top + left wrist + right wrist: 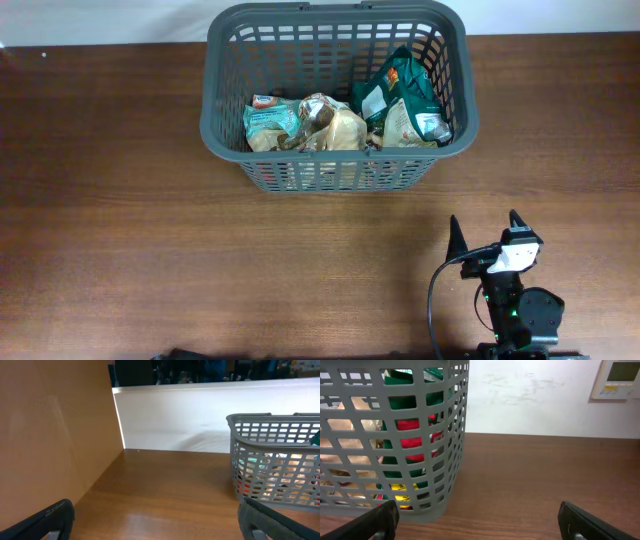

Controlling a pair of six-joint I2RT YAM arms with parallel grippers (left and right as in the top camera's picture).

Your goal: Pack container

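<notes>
Left gripper (pixel 155 512) high over the wooden table (pixel 120 220), fingers spread wide, grey container (pixel 213 110) at the table's far middle, snack packets (pixel 330 125) heaped inside, right gripper (pixel 484 220) at the near right, fingers apart, holding nothing.

The grey container (pixel 330 175) stands on the brown wooden table (pixel 120 250), near its far edge.

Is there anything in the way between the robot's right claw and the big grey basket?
No, nothing visible. Only table wood lies between the right gripper and the basket. The gripper is open and holds nothing, and the snack packets are inside the basket.
</notes>
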